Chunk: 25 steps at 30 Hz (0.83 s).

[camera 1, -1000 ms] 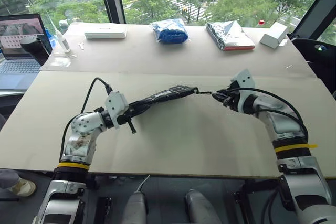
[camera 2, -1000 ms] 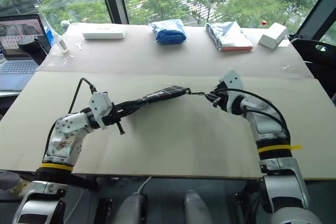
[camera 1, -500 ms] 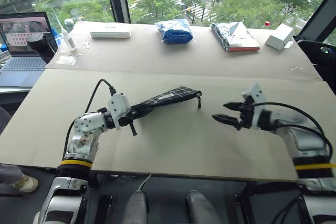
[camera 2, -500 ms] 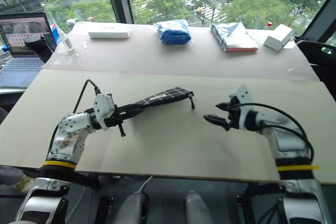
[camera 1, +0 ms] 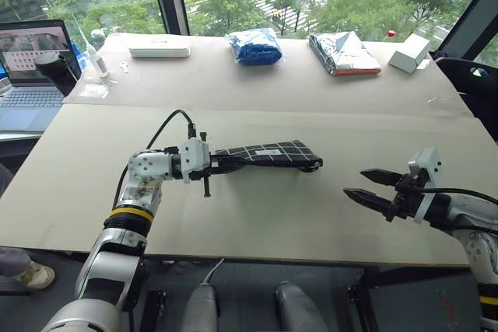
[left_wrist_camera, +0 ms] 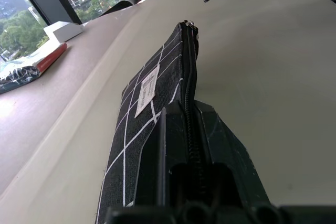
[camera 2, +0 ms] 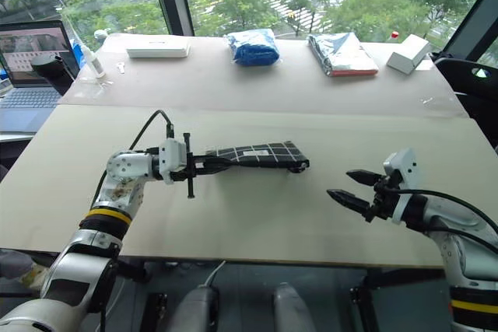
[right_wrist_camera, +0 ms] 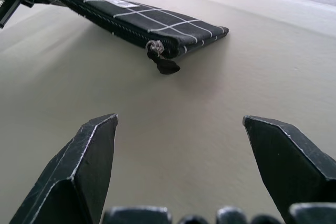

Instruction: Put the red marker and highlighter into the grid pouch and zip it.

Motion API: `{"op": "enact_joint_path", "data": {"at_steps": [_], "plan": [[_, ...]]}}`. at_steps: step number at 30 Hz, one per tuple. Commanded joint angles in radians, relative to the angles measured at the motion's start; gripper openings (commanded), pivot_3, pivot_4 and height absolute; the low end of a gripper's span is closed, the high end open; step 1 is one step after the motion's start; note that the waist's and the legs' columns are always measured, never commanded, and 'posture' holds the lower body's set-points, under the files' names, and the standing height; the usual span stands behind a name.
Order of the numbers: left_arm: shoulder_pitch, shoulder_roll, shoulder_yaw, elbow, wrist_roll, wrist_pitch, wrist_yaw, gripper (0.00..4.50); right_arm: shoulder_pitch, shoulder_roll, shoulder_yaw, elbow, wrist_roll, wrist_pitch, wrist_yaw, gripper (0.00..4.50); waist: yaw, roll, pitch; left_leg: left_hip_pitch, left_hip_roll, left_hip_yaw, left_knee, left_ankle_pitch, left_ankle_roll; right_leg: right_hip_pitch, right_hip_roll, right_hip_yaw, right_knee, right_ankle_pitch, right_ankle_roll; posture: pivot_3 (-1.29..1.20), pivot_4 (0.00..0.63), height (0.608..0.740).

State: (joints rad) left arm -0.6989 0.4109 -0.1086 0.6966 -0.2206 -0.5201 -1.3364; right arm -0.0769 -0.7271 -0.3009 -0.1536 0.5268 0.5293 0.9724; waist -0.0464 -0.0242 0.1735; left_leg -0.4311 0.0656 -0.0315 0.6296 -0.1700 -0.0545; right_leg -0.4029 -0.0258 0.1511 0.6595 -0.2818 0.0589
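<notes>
Spread across the near half: a broad beige table [camera 1: 257, 223], bare board between the two arms. On the far half, well apart from the work: a laptop [camera 1: 31, 60], a blue bag [camera 1: 253, 46], a silver packet [camera 1: 342, 52] and a small white box [camera 1: 407, 52].

Near the middle, held up off the table: the grid pouch [camera 1: 268, 153], zipper run shut along its edge up to the pull strap [right_wrist_camera: 167, 65] at the right end. Looks soft and light, fabric that would sag or fold if lifted by one corner; slight bulge suggests contents inside, though neither marker nor highlighter can be made out. Best taken at the stiffer seam or end edge, or pinched by the strap for zipper work; not slippery, not fragile.

At the pouch's left end: the left gripper [camera 1: 222, 162], fingers closed narrowly on the fabric edge beside the zipper.

Off to the right, apart from the pouch: the right gripper [camera 1: 373, 187], fingers spread wide, holding nothing, pointed toward the strap.
</notes>
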Motion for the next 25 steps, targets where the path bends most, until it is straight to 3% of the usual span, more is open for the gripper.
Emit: {"op": "enact_joint_path", "data": {"at_steps": [1, 3, 4, 7, 15, 25], "plan": [[-0.010, -0.005, 0.000, 0.003, -0.009, -0.014, -0.032, 1.86, 0.006, 0.010, -0.012, -0.044, 0.014, -0.008, -0.032, 4.25, 0.001, 0.000, 0.000, 0.000, 0.000, 0.000, 0.000, 0.000, 0.000, 0.000, 0.000, 0.000, 0.000, 0.000, 0.000, 0.00, 0.150, 0.740], [0.002, 0.005, 0.026, -0.012, -0.004, -0.005, 0.018, 2.33, 0.002, 0.010, -0.003, -0.037, 0.012, -0.008, -0.037, 4.25, 0.001, 0.000, 0.000, 0.000, 0.000, 0.000, 0.000, 0.000, 0.000, 0.000, 0.000, 0.000, 0.000, 0.000, 0.000, 0.00, 0.150, 0.740], [0.007, 0.009, 0.034, -0.019, -0.002, -0.001, 0.036, 2.78, 0.000, 0.008, -0.001, -0.033, 0.011, -0.008, -0.038, 4.25, 0.002, 0.000, 0.000, 0.000, 0.000, 0.000, 0.000, 0.000, 0.000, 0.000, 0.000, 0.000, 0.000, 0.000, 0.000, 0.00, 0.150, 0.740], [0.065, 0.037, 0.075, -0.147, -0.074, 0.224, 0.091, 3.73, -0.016, -0.001, 0.011, 0.003, -0.006, -0.020, -0.038, 4.25, -0.001, 0.000, 0.000, 0.000, 0.000, 0.000, 0.000, 0.000, 0.000, 0.000, 0.000, 0.000, 0.001, 0.000, 0.000, 0.00, 0.150, 0.740], [0.394, 0.119, 0.247, -0.650, -0.178, 0.835, 0.484, 3.73, -0.111, -0.006, 0.019, 0.174, -0.028, -0.072, -0.012, 4.25, -0.013, 0.000, 0.000, 0.001, 0.001, 0.000, 0.000, 0.000, 0.000, 0.000, 0.000, 0.000, 0.002, 0.000, 0.000, 0.00, 0.150, 0.740], [0.576, 0.076, 0.417, -0.854, -0.279, 0.962, 0.682, 3.73, -0.271, 0.091, 0.107, 0.349, -0.062, -0.141, -0.002, 4.25, -0.002, 0.000, 0.000, 0.002, 0.001, 0.000, 0.001, 0.000, 0.000, 0.001, 0.000, 0.000, 0.002, 0.000, 0.000, 0.00, 0.150, 0.740]]}}
